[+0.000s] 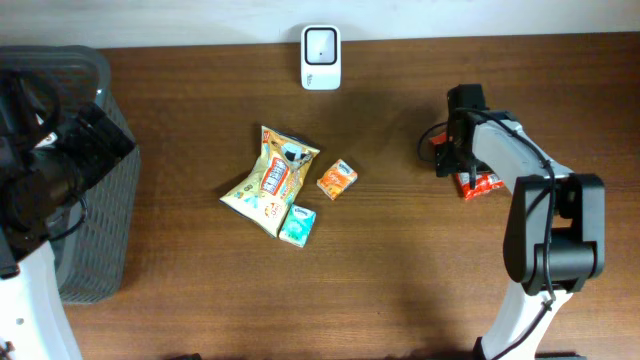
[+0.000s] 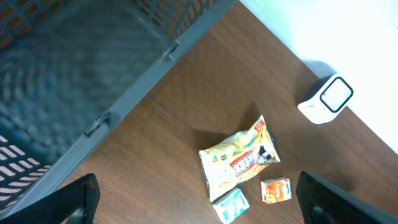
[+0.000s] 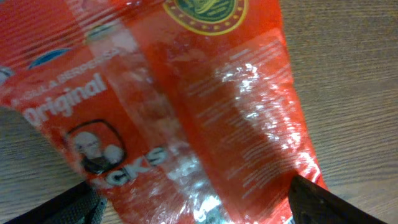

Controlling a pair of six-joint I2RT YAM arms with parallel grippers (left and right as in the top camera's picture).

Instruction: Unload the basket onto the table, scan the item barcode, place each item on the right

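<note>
The right tool [image 3: 199,210] hangs spread wide directly over the red snack packet [image 3: 186,106]. The packet lies flat on the worktop [image 3: 348,74] at the right side, its crinkled length running up between the two fingers, a little skewed. The scanner [image 1: 321,57] stands well apart from it, at the far edge and off to the packet's left. The right arm is plainly the nearer one. The left tool [image 2: 202,202], also spread and empty, hovers by the basket [image 2: 74,74] at the far left.

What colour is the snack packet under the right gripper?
Red packet with white lettering, clearest in right wrist view.
</note>
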